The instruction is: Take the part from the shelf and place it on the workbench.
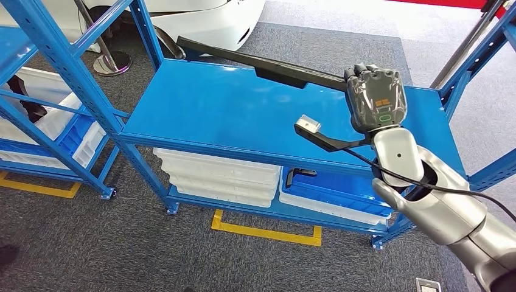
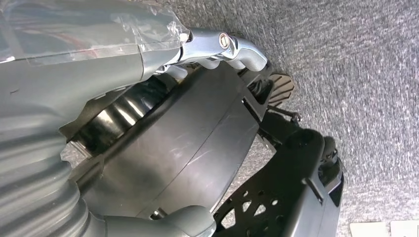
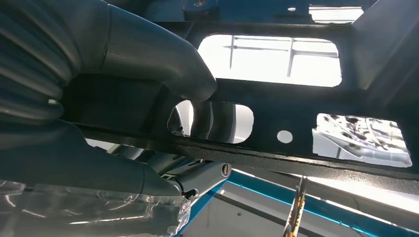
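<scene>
Silver right arm [image 1: 444,207], black cable [image 1: 426,182], grey right hand [image 1: 375,97]

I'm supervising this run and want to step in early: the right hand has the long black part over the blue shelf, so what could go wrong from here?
1. The right hand grips the long black plastic part near one end, so the far end could sag or twist in the grasp.
2. That far end stops just short of the blue metal shelf post and might catch on it when swung.
3. The black cable beside the wrist could snag.

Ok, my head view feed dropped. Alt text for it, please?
The right hand grips a long black part over the blue shelf top. White bins sit on the level below, with grey carpet in front.
</scene>
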Motion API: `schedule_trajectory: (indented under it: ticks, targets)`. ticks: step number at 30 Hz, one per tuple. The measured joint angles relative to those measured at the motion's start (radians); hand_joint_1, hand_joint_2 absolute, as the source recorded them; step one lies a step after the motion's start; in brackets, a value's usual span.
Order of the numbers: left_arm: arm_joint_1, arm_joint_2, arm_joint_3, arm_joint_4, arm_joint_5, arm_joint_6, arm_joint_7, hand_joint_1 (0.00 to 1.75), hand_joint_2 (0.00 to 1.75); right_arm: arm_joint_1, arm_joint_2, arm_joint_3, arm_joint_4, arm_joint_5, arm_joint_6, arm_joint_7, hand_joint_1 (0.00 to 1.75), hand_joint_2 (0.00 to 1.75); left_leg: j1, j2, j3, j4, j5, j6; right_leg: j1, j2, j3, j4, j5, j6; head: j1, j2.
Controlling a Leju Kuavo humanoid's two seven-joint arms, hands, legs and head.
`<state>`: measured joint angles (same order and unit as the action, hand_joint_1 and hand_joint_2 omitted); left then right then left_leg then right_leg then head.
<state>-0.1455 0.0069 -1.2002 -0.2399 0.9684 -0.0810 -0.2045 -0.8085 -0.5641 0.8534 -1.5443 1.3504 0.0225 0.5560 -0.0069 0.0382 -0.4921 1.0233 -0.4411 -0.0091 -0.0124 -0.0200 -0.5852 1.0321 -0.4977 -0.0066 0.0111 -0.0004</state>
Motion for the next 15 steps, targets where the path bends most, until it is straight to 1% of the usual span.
schedule_trajectory:
  ticks: [5, 15]
  targets:
    - [0.0, 0.0, 0.004, 0.0, 0.004, 0.033, 0.0, 0.0, 1.75, 0.002, 0.0, 0.012, -0.026, -0.004, -0.005, 0.001, 1.75, 1.75, 0.0, 0.0, 0.0, 0.0, 0.0, 0.0, 0.0, 0.0, 0.0, 0.0, 0.0, 0.0, 0.0, 0.0]
    - [0.0, 0.0, 0.005, 0.0, 0.009, 0.05, 0.002, 0.0, 1.75, 0.019, 0.0, 0.014, -0.053, -0.053, -0.014, 0.016, 1.75, 1.75, 0.0, 0.0, 0.0, 0.0, 0.0, 0.0, 0.0, 0.0, -0.001, 0.0, 0.0, 0.0, 0.0, 0.0]
